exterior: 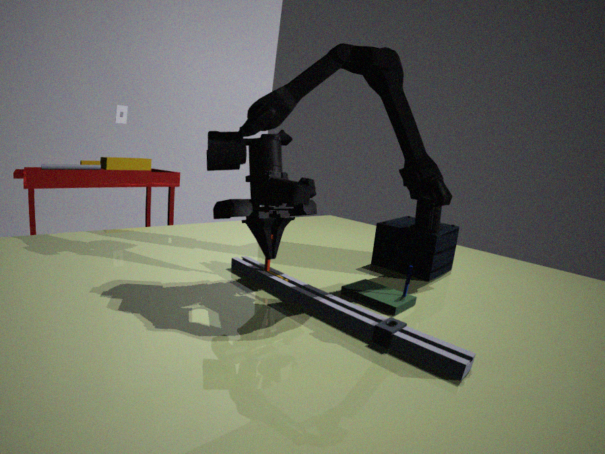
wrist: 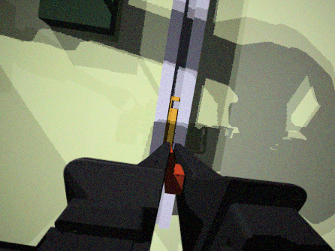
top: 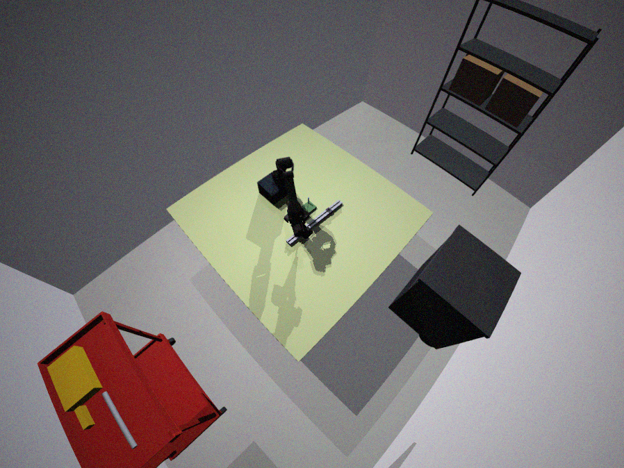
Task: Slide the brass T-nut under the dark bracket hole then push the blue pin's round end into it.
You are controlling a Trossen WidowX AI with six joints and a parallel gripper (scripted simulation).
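Brass T-nut [exterior: 281,277] [wrist: 173,116] shows along the slot near one end of the rail, its orange handle [exterior: 267,265] [wrist: 179,171] sticking up; whether it sits fully under the lips, I cannot tell. The pincer [top: 302,235] [exterior: 271,256] [wrist: 171,147] points down, closed on that handle. Beneath runs the aluminum rail [top: 322,218] [exterior: 332,312] [wrist: 186,89]. Near the rail, beside it, sits the green tray [top: 310,207] [exterior: 373,292] [wrist: 79,11], with the blue pin [exterior: 407,281] standing in it, slightly tilted. The dark bracket [top: 330,209] [exterior: 387,335] straddles the rail toward its other end, well apart from the nut, hole uppermost. Behind the tray, the arm's black base [top: 272,187] [exterior: 398,250] rests on the table [top: 372,216] [exterior: 146,391] [wrist: 37,111]. Farther off stands a red cart [top: 118,372] [exterior: 98,179].
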